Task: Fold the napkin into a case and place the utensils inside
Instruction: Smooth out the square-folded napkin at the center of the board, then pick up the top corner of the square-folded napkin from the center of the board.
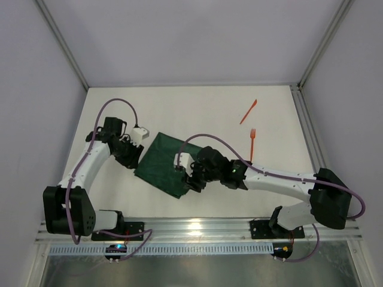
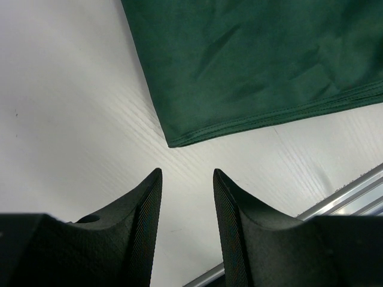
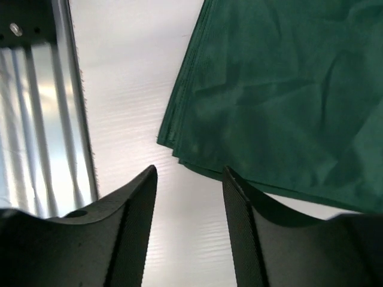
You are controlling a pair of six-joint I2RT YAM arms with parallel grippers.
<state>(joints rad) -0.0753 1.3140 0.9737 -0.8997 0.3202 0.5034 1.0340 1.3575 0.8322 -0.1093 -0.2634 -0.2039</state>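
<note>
The dark green napkin (image 1: 160,162) lies folded flat in layers on the white table, its stacked edges showing at one corner (image 3: 175,145). My left gripper (image 1: 133,161) hovers open just off the napkin's left corner (image 2: 173,142), nothing between its fingers (image 2: 187,173). My right gripper (image 1: 189,184) stands open at the napkin's near corner, its jaws (image 3: 190,170) empty over bare table beside the cloth (image 3: 281,95). The utensils lie apart at the back right: an orange knife-like piece (image 1: 248,112) and an orange fork (image 1: 252,143).
A metal rail (image 1: 197,226) runs along the table's near edge, close to both grippers (image 2: 353,190) (image 3: 36,119). Frame posts and grey walls bound the table on the left, back and right.
</note>
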